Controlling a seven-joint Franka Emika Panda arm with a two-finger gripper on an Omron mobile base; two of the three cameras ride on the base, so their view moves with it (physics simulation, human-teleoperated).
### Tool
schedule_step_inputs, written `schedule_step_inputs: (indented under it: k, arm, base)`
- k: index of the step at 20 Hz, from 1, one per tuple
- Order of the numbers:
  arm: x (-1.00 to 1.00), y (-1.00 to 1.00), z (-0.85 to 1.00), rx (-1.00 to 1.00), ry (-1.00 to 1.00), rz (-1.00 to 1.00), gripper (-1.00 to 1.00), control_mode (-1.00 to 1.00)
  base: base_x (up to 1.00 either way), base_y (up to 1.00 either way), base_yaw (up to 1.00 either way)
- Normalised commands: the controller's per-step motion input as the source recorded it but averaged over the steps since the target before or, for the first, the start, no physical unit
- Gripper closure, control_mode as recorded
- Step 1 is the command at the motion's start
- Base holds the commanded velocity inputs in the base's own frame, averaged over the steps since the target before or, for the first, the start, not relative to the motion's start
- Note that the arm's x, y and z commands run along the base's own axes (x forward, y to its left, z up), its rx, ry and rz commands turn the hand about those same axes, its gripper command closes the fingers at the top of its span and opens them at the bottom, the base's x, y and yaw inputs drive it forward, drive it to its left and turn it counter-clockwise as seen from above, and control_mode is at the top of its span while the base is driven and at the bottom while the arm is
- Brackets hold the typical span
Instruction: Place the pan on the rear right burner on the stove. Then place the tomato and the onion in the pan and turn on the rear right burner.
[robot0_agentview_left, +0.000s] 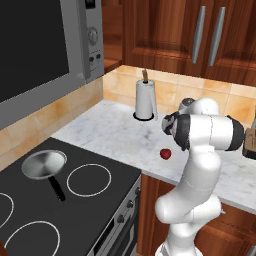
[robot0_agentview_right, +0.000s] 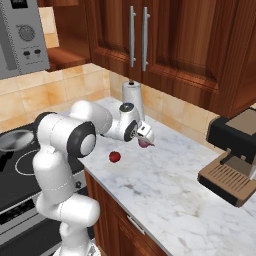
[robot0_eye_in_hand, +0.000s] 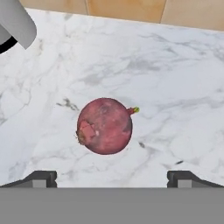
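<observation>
The silver pan (robot0_agentview_left: 44, 164) sits on the stove (robot0_agentview_left: 30, 205) over its rear right ring, black handle pointing toward the front; it also shows as the pan (robot0_agentview_right: 12, 140) at the left edge. The bright red tomato (robot0_agentview_left: 165, 154) (robot0_agentview_right: 115, 157) lies on the marble counter near its front edge. The purplish-pink onion (robot0_eye_in_hand: 105, 126) (robot0_agentview_right: 145, 144) lies on the counter farther back. My gripper (robot0_agentview_right: 146, 136) (robot0_eye_in_hand: 112, 179) hovers just above the onion, open, fingertips wide on either side and not touching it.
A paper towel roll (robot0_agentview_left: 146, 100) (robot0_agentview_right: 132, 97) stands by the backsplash behind the onion. A microwave (robot0_agentview_left: 40, 50) hangs over the stove. A coffee machine (robot0_agentview_right: 235, 160) stands at the counter's right. Wood cabinets (robot0_agentview_right: 150, 45) hang above.
</observation>
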Motion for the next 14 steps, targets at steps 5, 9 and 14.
schedule_step_inputs:
  k: [5,9,14]
  arm:
    - [0.26,-0.12,-0.15,0.0,0.0,0.0,-1.0,-1.0]
    - [0.16,-0.03,-0.21,0.0,0.0,0.0,-1.0,-1.0]
    - [0.17,-0.03,-0.21,0.0,0.0,0.0,-1.0,-1.0]
  base:
    - [0.0,0.0,0.0]
    - [0.0,0.0,0.0]
    - [0.0,0.0,0.0]
